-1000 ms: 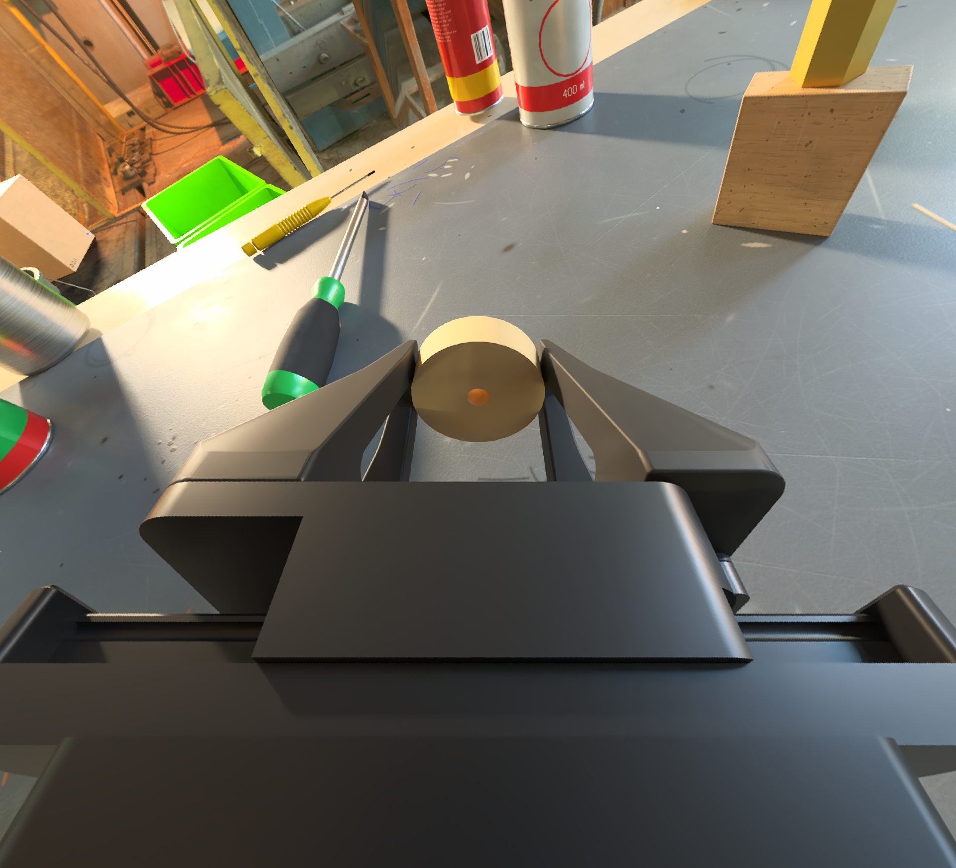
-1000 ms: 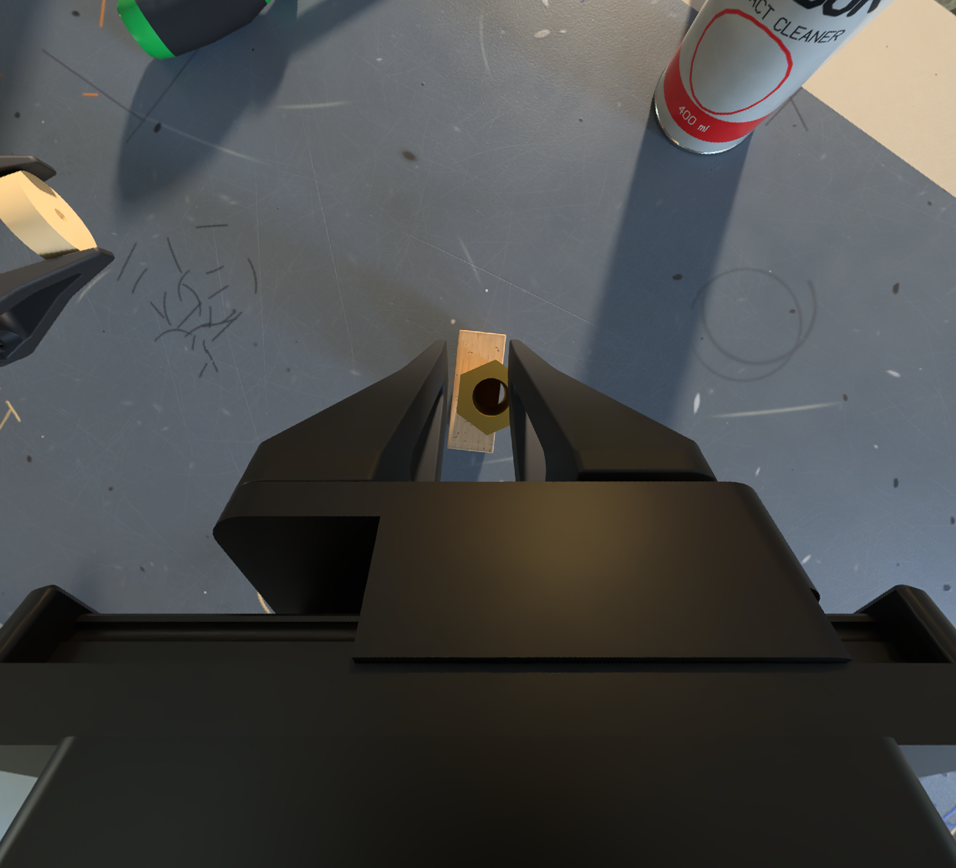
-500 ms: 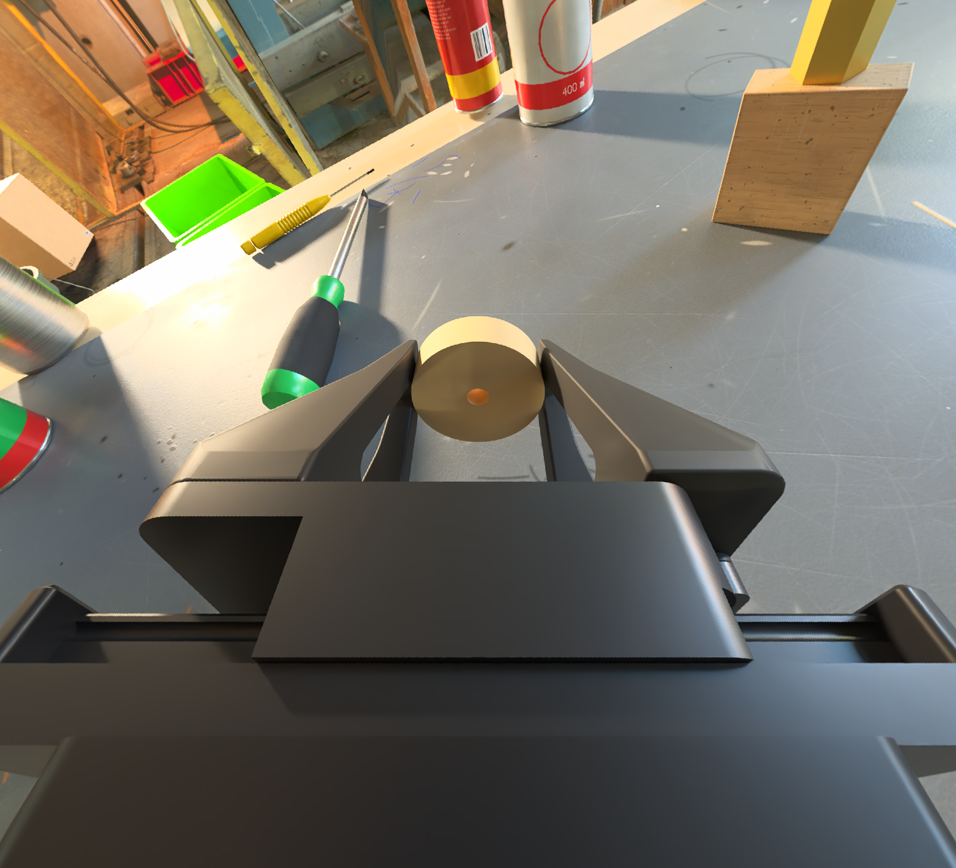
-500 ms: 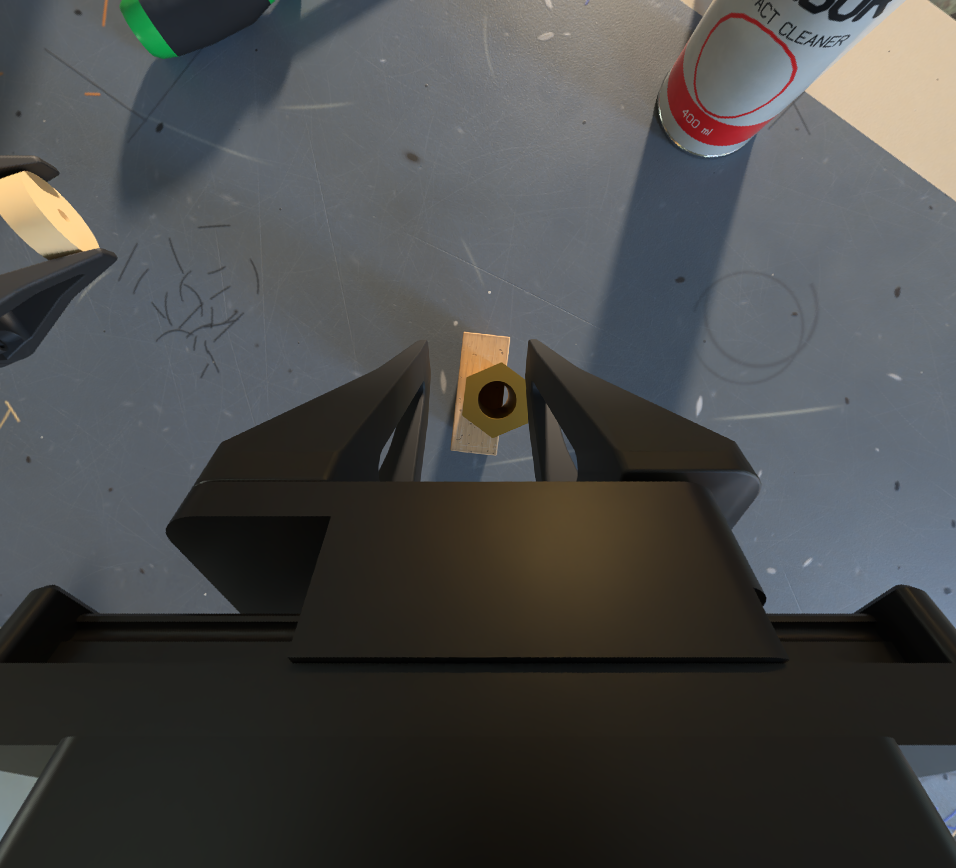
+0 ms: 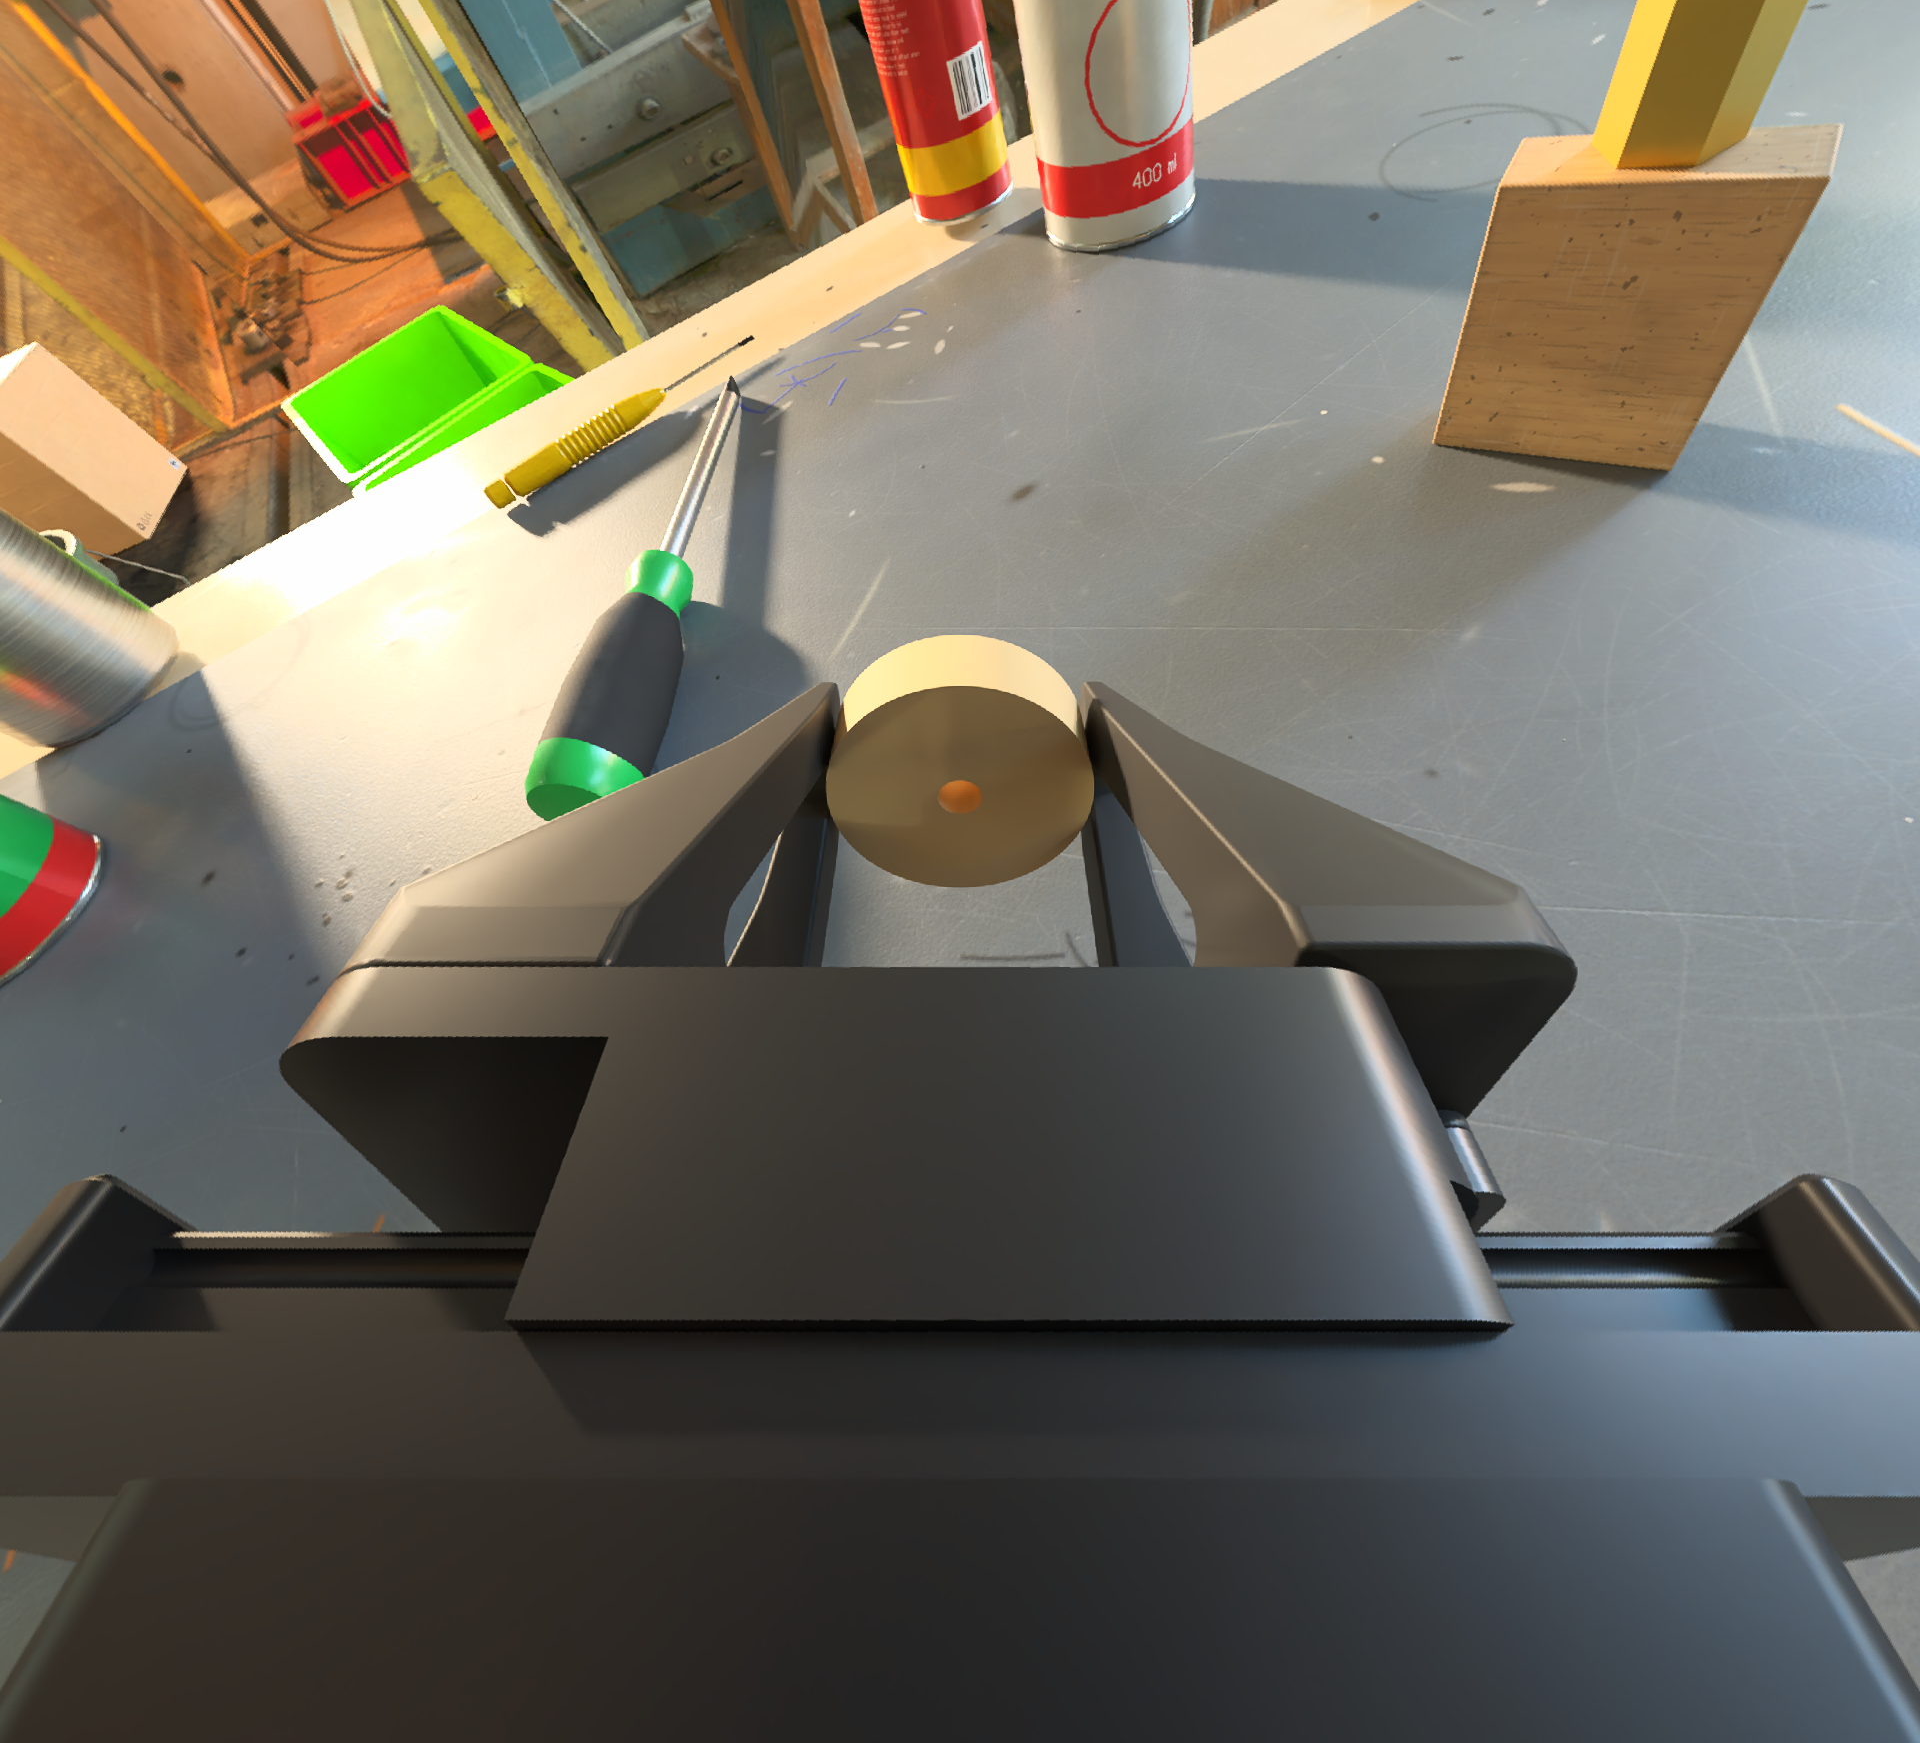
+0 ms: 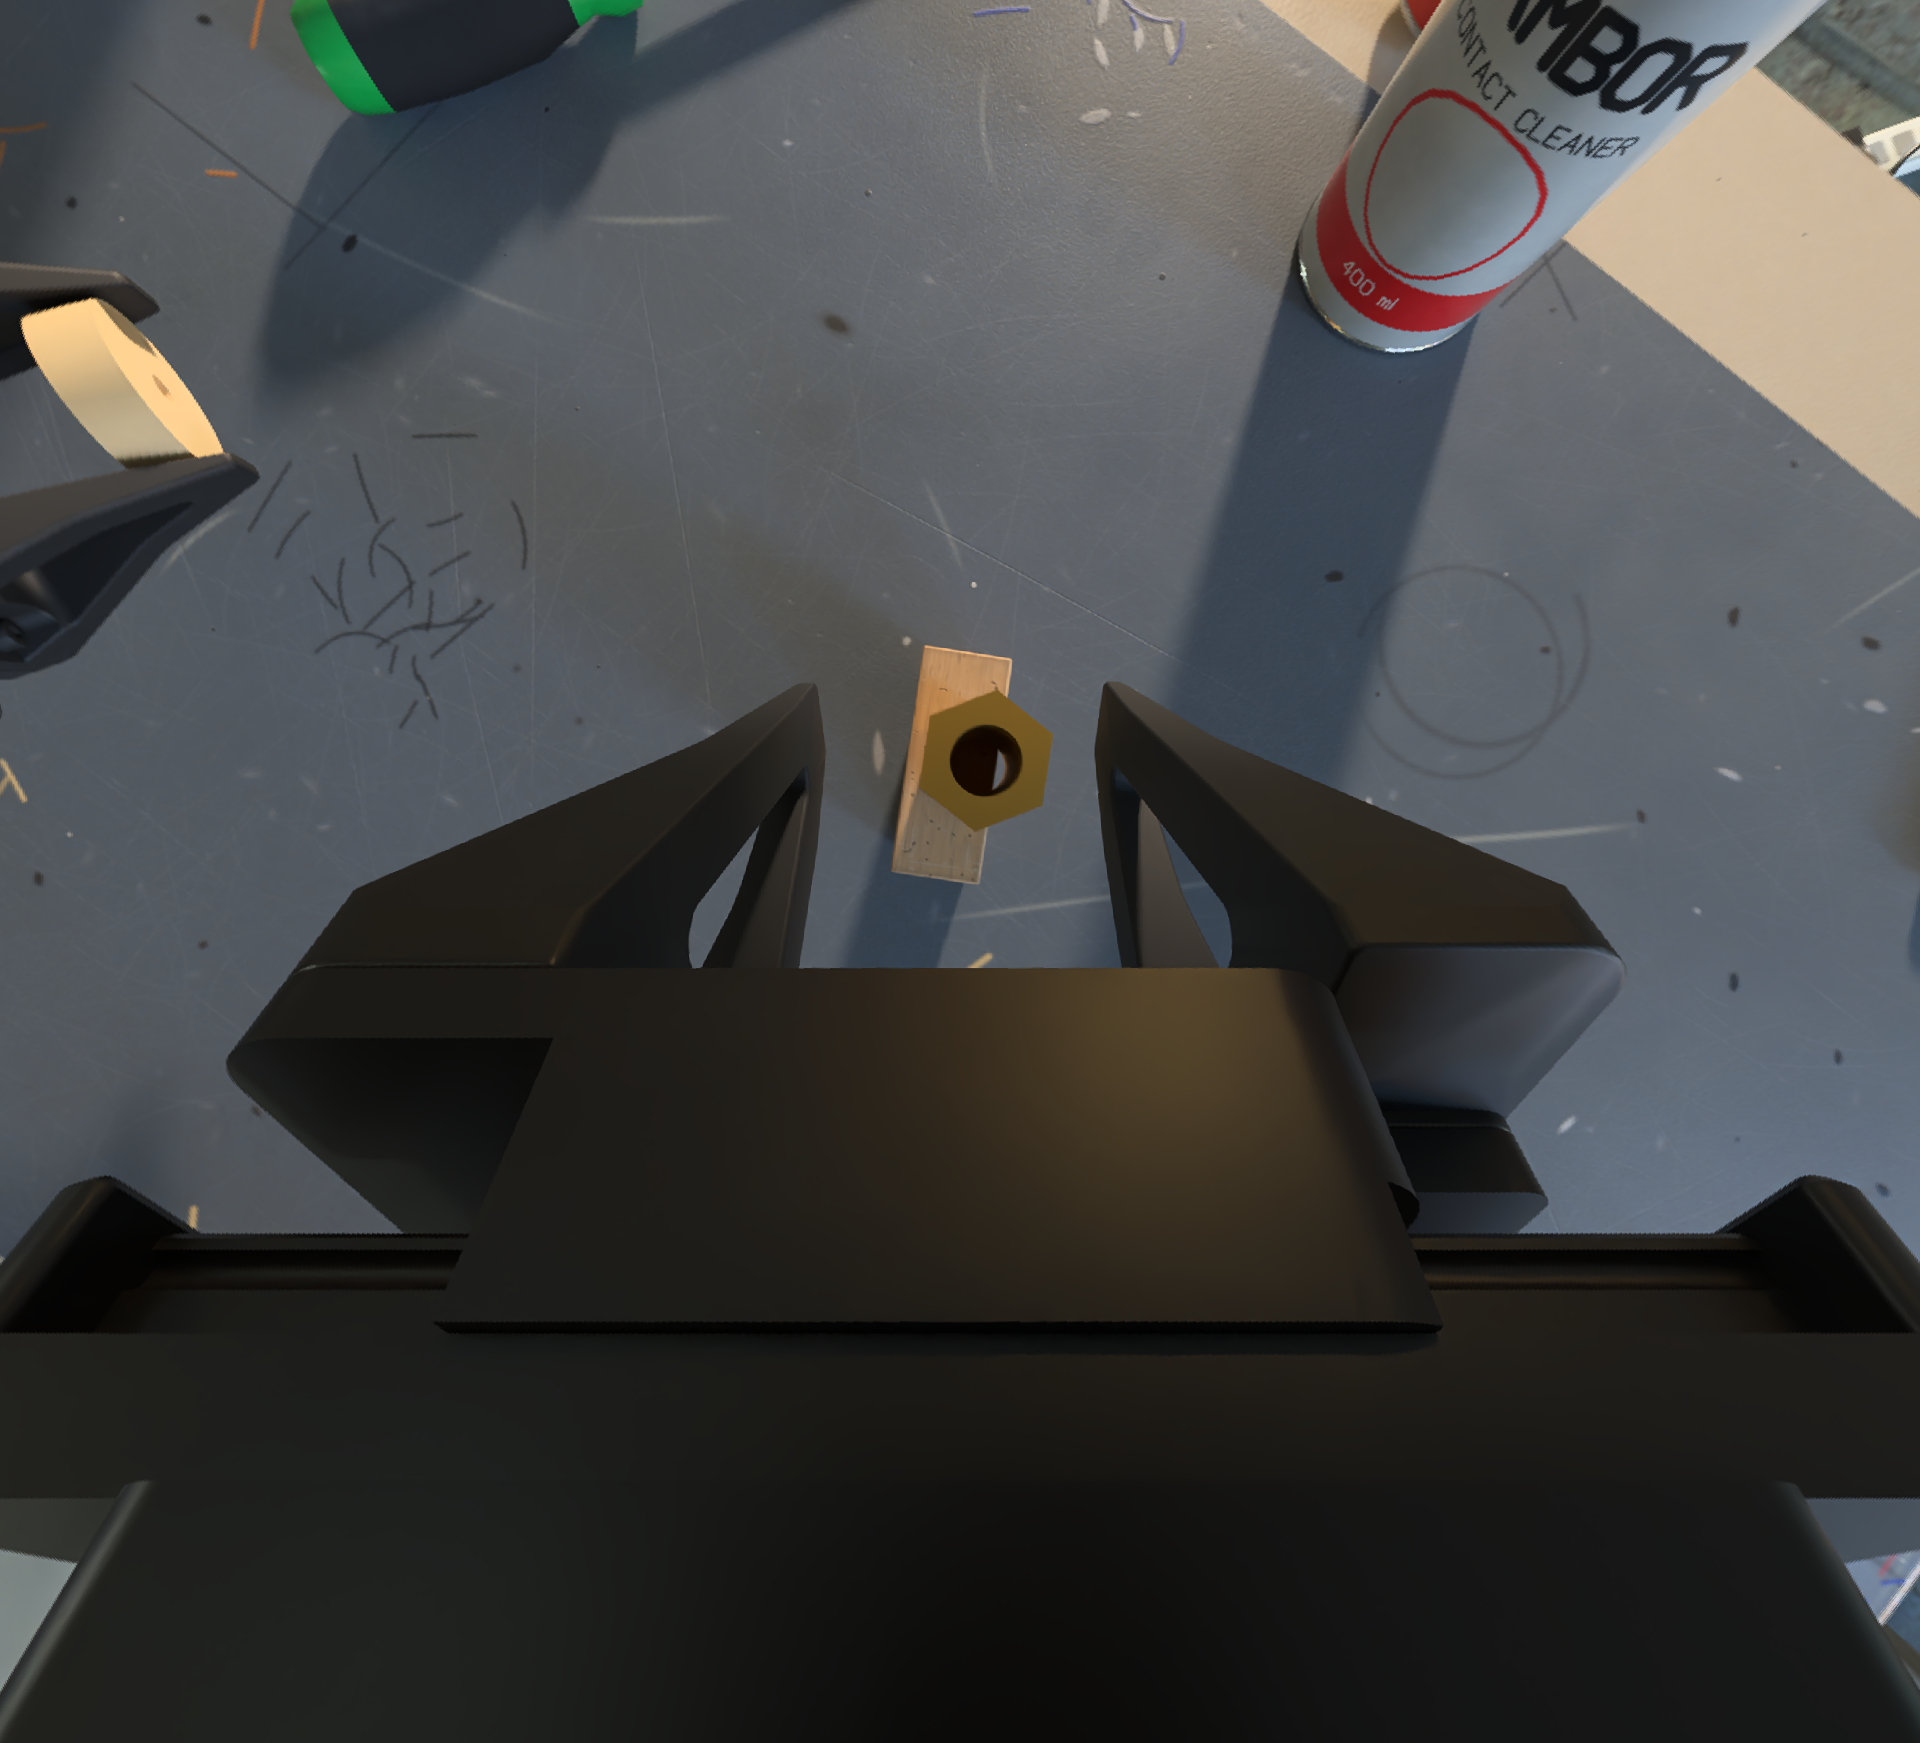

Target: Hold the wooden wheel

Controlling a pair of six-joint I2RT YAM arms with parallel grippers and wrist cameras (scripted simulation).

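The wooden wheel sits pinched between the two fingers of our left gripper, apparently just above the grey bench, flat face and small centre hole toward the camera. To hold well, we judge steady pressure across the rim best, without tilting. Our right gripper hangs spread, touching nothing, above the yellow hexagonal tube on its wooden block. Nearby lie a green-and-black screwdriver and a white-and-red spray can bearing printed lettering.
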